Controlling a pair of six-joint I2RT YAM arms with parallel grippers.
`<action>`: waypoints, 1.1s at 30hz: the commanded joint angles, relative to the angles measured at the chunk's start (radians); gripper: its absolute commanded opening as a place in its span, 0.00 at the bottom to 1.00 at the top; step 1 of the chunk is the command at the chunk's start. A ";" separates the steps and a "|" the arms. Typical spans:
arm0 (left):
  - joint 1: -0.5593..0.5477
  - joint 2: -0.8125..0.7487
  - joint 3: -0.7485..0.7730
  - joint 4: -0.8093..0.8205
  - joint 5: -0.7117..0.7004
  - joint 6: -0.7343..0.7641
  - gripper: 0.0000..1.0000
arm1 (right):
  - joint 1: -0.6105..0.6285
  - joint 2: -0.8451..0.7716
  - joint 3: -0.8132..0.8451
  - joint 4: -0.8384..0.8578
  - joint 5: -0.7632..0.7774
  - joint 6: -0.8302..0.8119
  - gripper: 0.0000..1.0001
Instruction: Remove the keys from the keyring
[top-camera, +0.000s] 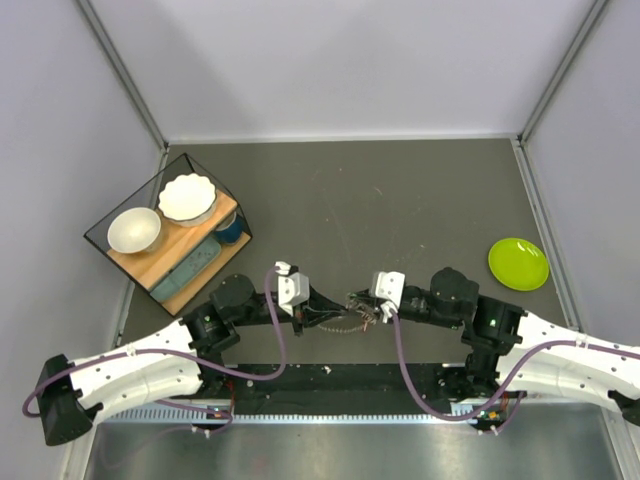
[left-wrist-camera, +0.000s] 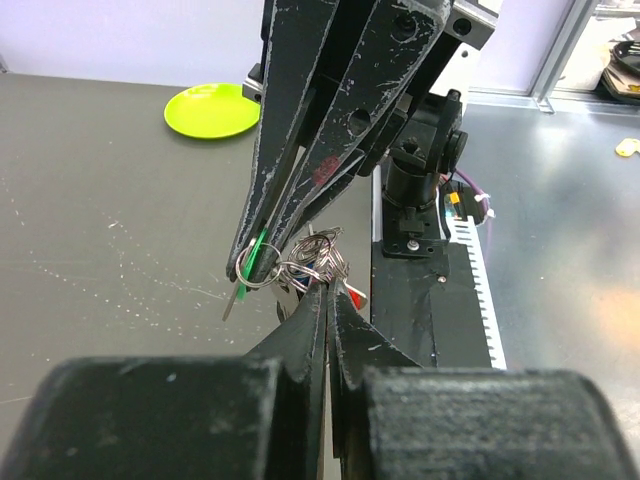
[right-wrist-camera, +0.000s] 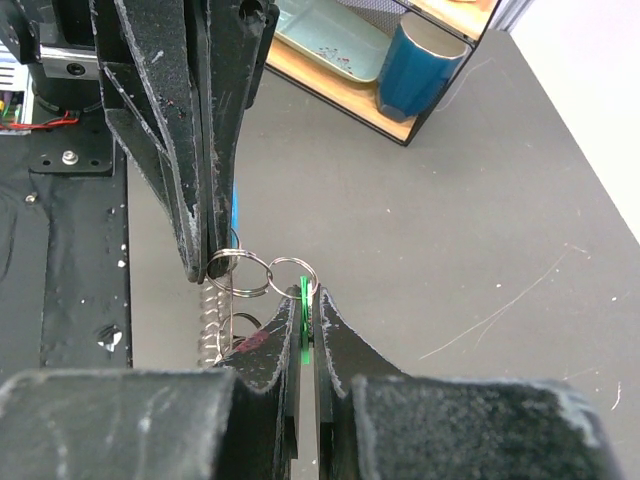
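Note:
Both grippers meet above the table's near middle with the bunch of keys (top-camera: 354, 316) hanging between them. My left gripper (left-wrist-camera: 328, 290) is shut on the wire loops of the keyring (left-wrist-camera: 322, 258); blue and red key heads peek out behind the loops. My right gripper (right-wrist-camera: 303, 298) is shut on the green key (right-wrist-camera: 304, 318), edge-on between its fingers. A thin ring (right-wrist-camera: 292, 278) through that key links to a second ring (right-wrist-camera: 240, 272), pinched in the left gripper's fingers (right-wrist-camera: 200, 240). A small metal coil (right-wrist-camera: 211, 325) hangs below. In the left wrist view the green key (left-wrist-camera: 258, 258) sits at the right gripper's tips.
A lime-green plate (top-camera: 518, 264) lies at the right of the table. A wire-framed wooden rack (top-camera: 170, 240) at the left holds two white bowls, a teal tray (right-wrist-camera: 330, 40) and a blue cup (right-wrist-camera: 420, 65). Grey walls close off the table's left, back and right.

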 joint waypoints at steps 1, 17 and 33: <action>-0.005 -0.014 0.045 0.102 0.062 -0.029 0.00 | 0.001 0.002 -0.013 0.097 0.020 -0.051 0.00; -0.004 -0.058 -0.029 0.245 -0.030 -0.104 0.00 | 0.001 0.008 -0.053 0.174 -0.045 -0.045 0.00; -0.004 -0.057 -0.043 0.306 -0.024 -0.146 0.00 | 0.001 0.020 -0.047 0.218 -0.017 -0.024 0.00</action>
